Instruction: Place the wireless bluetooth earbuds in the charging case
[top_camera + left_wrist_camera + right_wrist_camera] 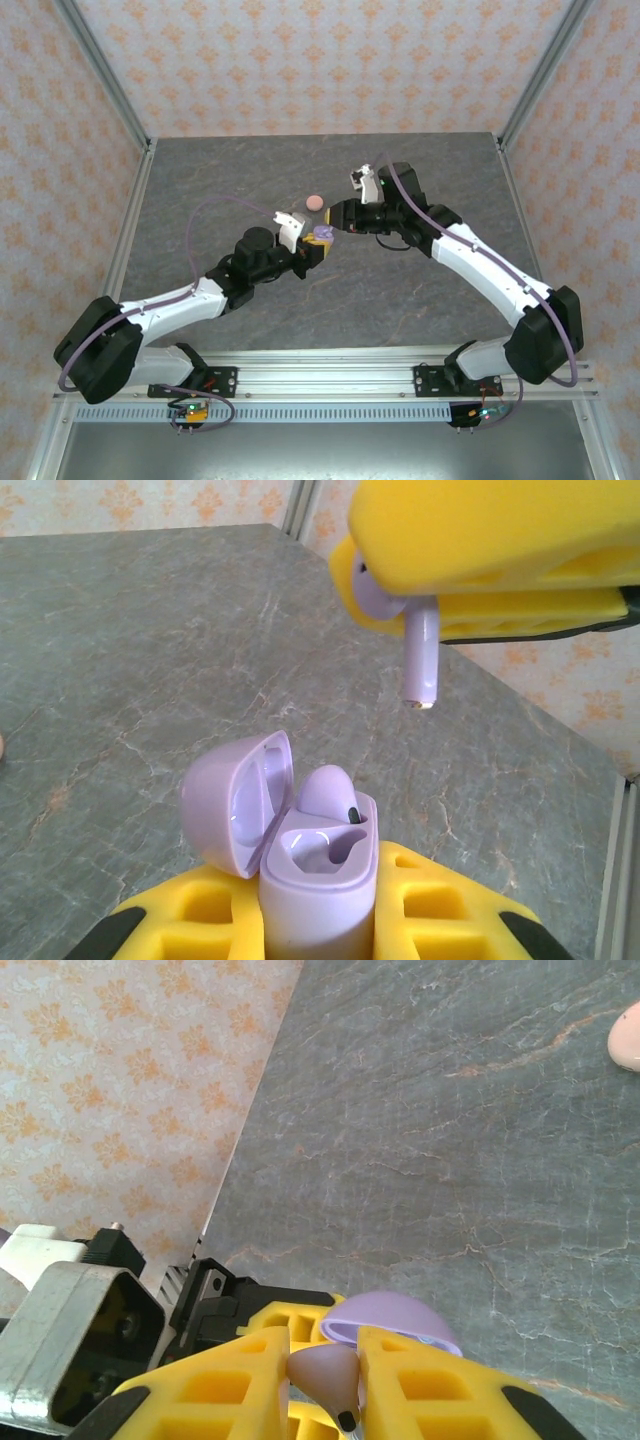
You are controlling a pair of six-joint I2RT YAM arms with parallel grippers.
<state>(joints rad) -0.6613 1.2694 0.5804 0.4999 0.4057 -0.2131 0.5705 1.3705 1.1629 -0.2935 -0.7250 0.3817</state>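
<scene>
My left gripper [311, 251] [320, 920] is shut on the lilac charging case [318, 885] [322, 236] and holds it upright with the lid [233, 802] [392, 1317] swung open. One lilac earbud [327, 790] sits in the far slot; the near slot is empty. My right gripper [337, 216] [323, 1375] is shut on a second lilac earbud [420, 645] [325, 1368]. That earbud hangs stem down, above and to the right of the case, apart from it.
A salmon-pink round object [314, 201] [628, 1038] lies on the grey marbled table [250, 170] just beyond the two grippers. Patterned walls and metal posts close the table on three sides.
</scene>
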